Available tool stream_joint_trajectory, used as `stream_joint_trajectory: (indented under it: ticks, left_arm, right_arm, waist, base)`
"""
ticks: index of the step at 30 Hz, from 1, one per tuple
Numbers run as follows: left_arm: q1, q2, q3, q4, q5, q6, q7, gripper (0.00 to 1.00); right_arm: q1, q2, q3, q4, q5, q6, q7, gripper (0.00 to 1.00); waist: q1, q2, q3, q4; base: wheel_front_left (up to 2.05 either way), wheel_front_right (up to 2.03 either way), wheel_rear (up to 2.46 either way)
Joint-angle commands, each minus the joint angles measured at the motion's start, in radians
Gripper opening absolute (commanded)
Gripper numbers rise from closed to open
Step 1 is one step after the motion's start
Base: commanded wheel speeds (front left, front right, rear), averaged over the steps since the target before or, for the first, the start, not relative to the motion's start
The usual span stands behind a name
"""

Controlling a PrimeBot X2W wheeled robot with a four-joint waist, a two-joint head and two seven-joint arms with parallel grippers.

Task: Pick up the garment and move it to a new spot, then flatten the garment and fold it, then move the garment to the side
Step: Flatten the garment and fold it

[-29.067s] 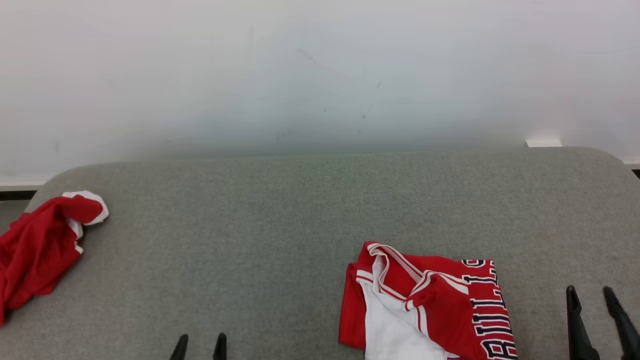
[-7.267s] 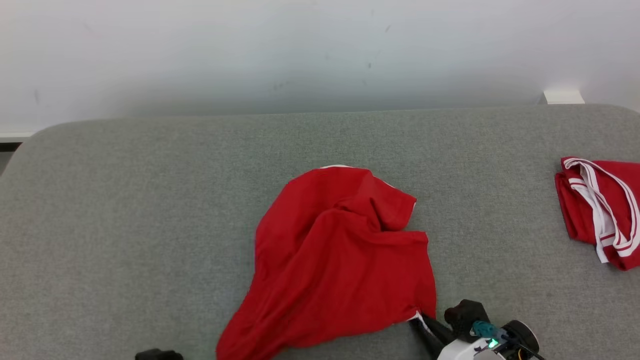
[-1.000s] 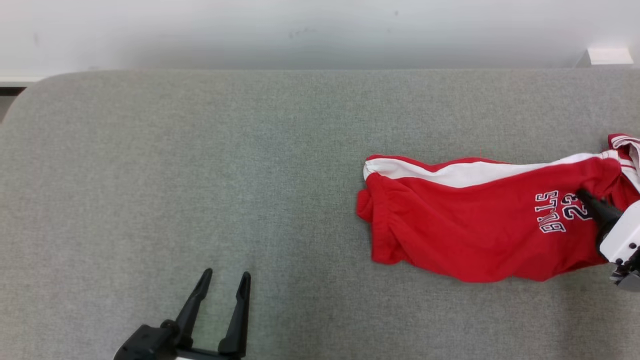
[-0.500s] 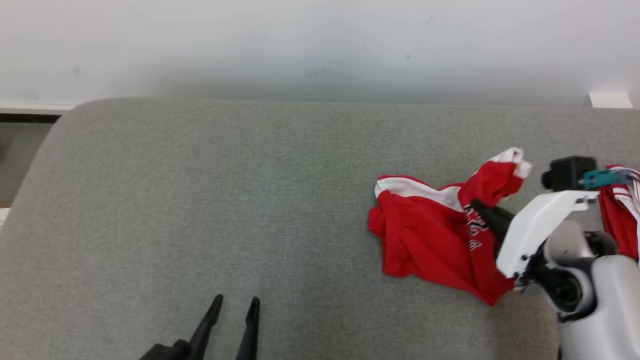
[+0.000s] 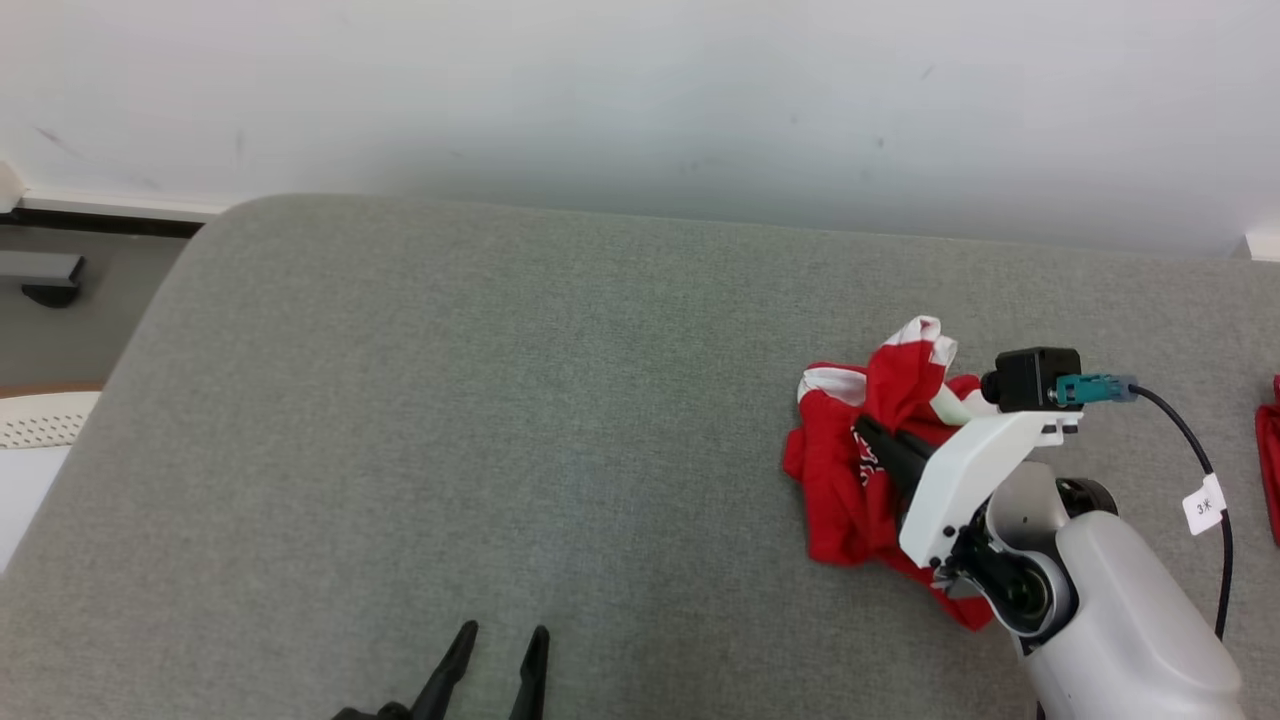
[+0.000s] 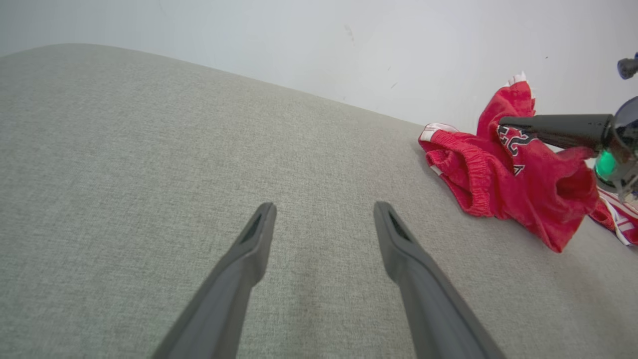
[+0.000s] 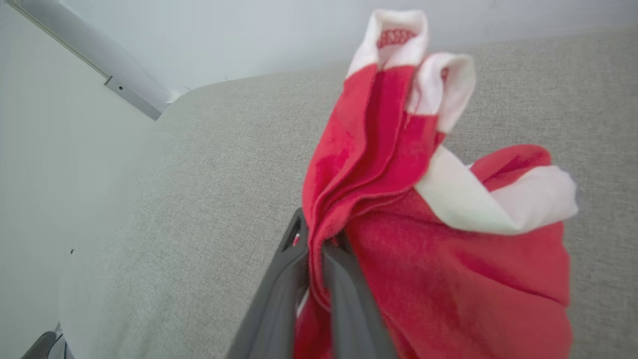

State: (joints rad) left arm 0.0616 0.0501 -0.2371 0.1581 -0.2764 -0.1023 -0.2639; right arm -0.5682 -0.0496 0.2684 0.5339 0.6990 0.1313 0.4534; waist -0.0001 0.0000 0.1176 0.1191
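Red-and-white bunched fabric garment (image 5: 835,500) is shown pinched between the closed right fingers (image 5: 893,452), its corner raised above the grey fabric-covered counter (image 5: 450,400); the left fingers (image 5: 452,662) are spread, empty, well apart.

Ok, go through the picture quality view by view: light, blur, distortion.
Head view: even, soft light, no glare, the red shorts sharp. Left wrist view: wide-angle lens bows the grey table's far edge; the left hand's fingers look stretched. Right wrist view: the shorts pinched in the right hand sit close and soft, white trim nearly washed out.
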Motion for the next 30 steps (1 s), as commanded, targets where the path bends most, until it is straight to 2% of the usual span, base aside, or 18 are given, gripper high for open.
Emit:
stream_joint_trajectory:
  ticks: [1, 2, 3, 4, 8, 13, 17, 19, 21, 26, 30]
  left_arm:
    - [0.009, 0.002, -0.002, 0.001, -0.014, 0.000, 0.000, 1.00]
    - [0.010, 0.002, -0.005, 0.001, -0.017, 0.003, 0.000, 1.00]
    - [0.011, 0.002, -0.007, 0.002, -0.020, 0.005, 0.000, 1.00]
    - [0.012, 0.002, -0.009, 0.004, -0.022, 0.007, 0.000, 1.00]
    - [0.014, 0.002, -0.011, 0.009, -0.026, 0.011, 0.000, 1.00]
    - [0.029, 0.003, -0.005, 0.013, -0.030, 0.020, 0.000, 1.00]
    - [0.037, 0.003, 0.004, 0.011, -0.033, 0.028, 0.000, 1.00]
    - [0.048, 0.003, 0.011, 0.007, -0.036, 0.030, 0.000, 1.00]
    - [0.058, 0.002, 0.021, 0.002, -0.036, 0.037, 0.000, 1.00]
    - [0.088, 0.003, 0.051, -0.013, -0.022, 0.046, 0.000, 1.00]
    - [0.105, 0.002, 0.073, -0.030, -0.012, 0.049, 0.000, 1.00]
  right_arm:
    - [-0.020, -0.002, 0.009, 0.015, 0.009, -0.002, -0.024, 0.19]
    - [-0.030, -0.002, 0.022, 0.028, 0.009, -0.002, -0.040, 0.37]
    - [-0.038, -0.002, 0.038, 0.037, 0.019, -0.002, -0.056, 0.94]
    - [-0.042, -0.002, 0.051, 0.050, 0.028, -0.002, -0.067, 1.00]
    - [-0.057, -0.002, 0.131, 0.062, 0.074, -0.002, -0.099, 1.00]
    - [-0.024, -0.002, 0.272, -0.012, 0.149, -0.002, -0.177, 1.00]
    - [0.015, -0.003, 0.329, -0.071, 0.116, -0.002, -0.226, 1.00]
    - [0.044, -0.009, 0.330, -0.099, 0.053, -0.002, -0.270, 1.00]
    - [0.083, -0.046, 0.316, -0.130, -0.027, -0.002, -0.324, 1.00]
    - [0.210, -0.107, 0.220, -0.195, -0.212, -0.002, -0.458, 1.00]
    - [0.315, -0.149, 0.117, -0.235, -0.310, -0.002, -0.553, 1.00]
  waist:
    - [0.0001, 0.0000, -0.001, 0.002]
    - [0.0001, 0.0000, -0.002, 0.003]
    - [0.0001, 0.0000, -0.002, 0.003]
    - [0.0001, 0.0000, -0.003, 0.003]
    - [0.0001, 0.0000, -0.011, -0.006]
    - [0.0001, 0.0000, -0.029, -0.037]
    - [0.0001, 0.0000, -0.053, -0.060]
    - [0.0001, 0.0000, -0.069, -0.069]
    - [0.0001, 0.0000, -0.087, -0.078]
    - [0.0001, 0.0000, -0.130, -0.100]
    - [0.0001, 0.0000, -0.146, -0.110]
  base:
    - [0.00, 0.00, 0.00]
    - [0.00, 0.00, 0.00]
    - [0.00, 0.00, 0.00]
    - [0.00, 0.00, 0.00]
    - [0.00, 0.00, 0.00]
    - [0.00, 0.00, 0.00]
    - [0.00, 0.00, 0.00]
    - [0.00, 0.00, 0.00]
    - [0.00, 0.00, 0.00]
    - [0.00, 0.00, 0.00]
    - [0.00, 0.00, 0.00]
